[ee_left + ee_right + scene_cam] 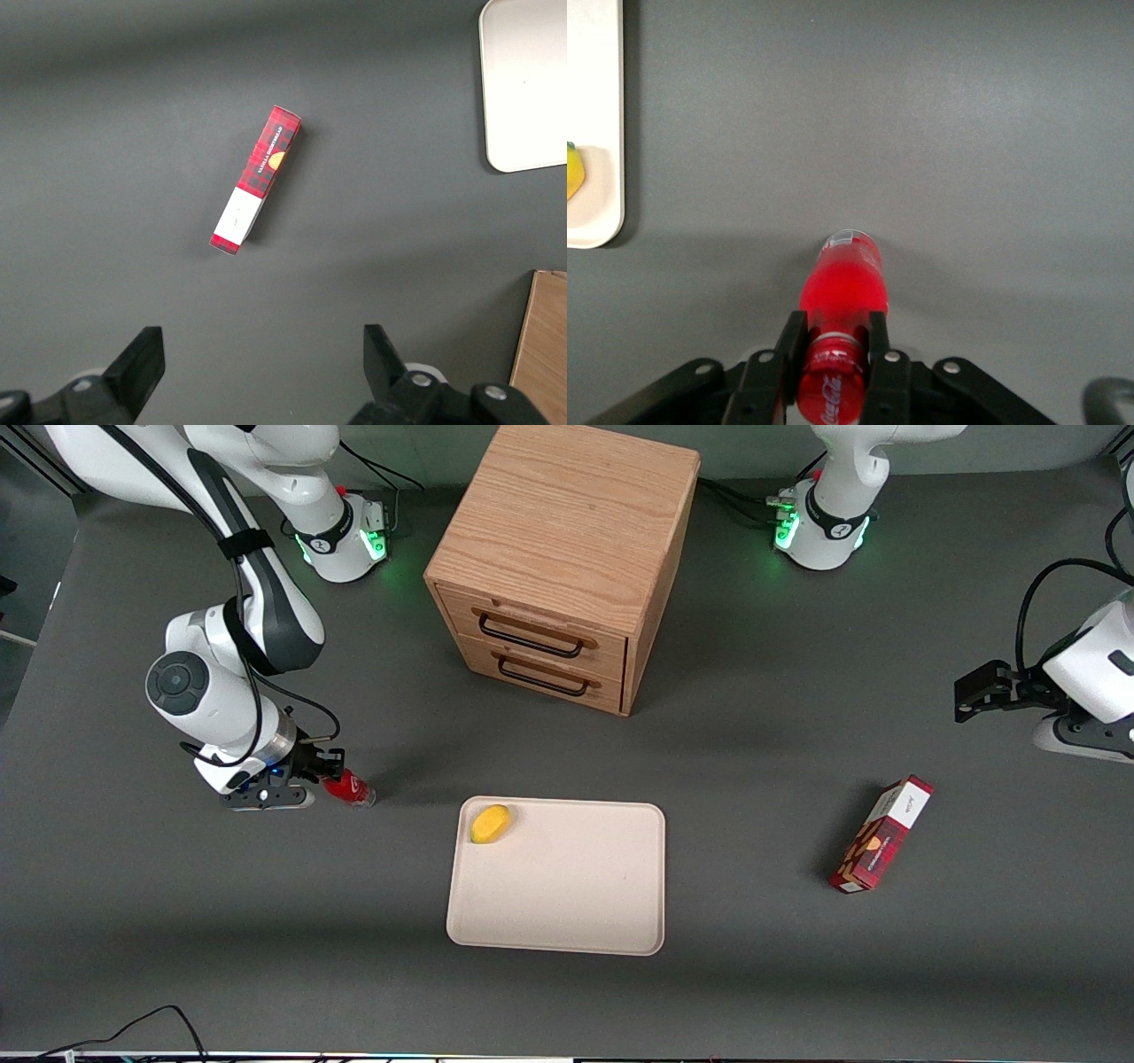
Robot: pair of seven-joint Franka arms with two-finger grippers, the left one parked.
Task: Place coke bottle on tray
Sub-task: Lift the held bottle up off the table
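Cabinet (561,558) of oak stands farthest from the front camera, the cream tray (567,903) nearer, a yellow fruit (490,823) in one corner. Toward the working arm's end, the gripper (321,782) has its fingers (879,341) pinched around the coke bottle (348,787), low over the table beside the tray.

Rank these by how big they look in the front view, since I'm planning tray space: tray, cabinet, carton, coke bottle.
1. Cabinet
2. Tray
3. Carton
4. Coke bottle, partly hidden by the gripper shut on it, so it is longer than it looks.
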